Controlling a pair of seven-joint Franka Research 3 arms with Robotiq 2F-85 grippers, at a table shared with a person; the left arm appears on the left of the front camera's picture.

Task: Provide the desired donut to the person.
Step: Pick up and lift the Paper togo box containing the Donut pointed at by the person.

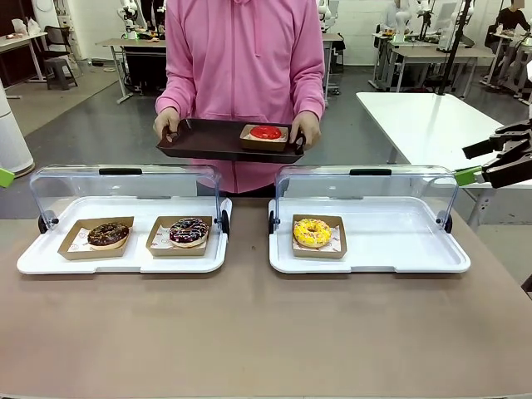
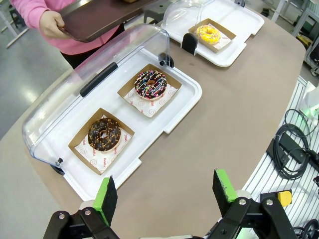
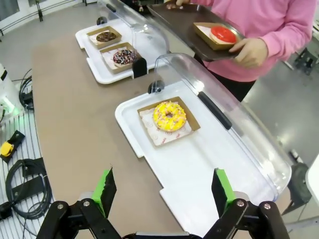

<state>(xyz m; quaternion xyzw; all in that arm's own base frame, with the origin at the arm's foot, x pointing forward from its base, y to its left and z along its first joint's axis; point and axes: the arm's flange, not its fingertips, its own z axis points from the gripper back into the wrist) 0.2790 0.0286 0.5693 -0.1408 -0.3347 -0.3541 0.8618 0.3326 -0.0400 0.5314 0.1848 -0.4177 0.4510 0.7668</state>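
Observation:
The person [image 1: 245, 58] in a pink hooded sweatshirt stands at the far side, both hands holding a dark serving tray [image 1: 208, 140]. On it sits a red-glazed donut [image 1: 266, 132] in a cardboard box. A yellow sprinkled donut [image 1: 312, 232] lies in the right white tray [image 1: 399, 245]. The left white tray [image 1: 50, 258] holds a chocolate donut [image 1: 108, 234] and a dark donut with coloured sprinkles [image 1: 189, 231]. My right gripper [image 1: 465, 164] hovers open at the far right, above and beside the right tray. My left gripper [image 2: 164, 191] is open high above the table's left end.
Both white trays have clear hinged lids [image 1: 125, 187] standing open at the back. A white table [image 1: 424, 125] stands behind at the right. Cables [image 2: 294, 149] lie off the table's end. The brown tabletop [image 1: 249, 332] in front of the trays is bare.

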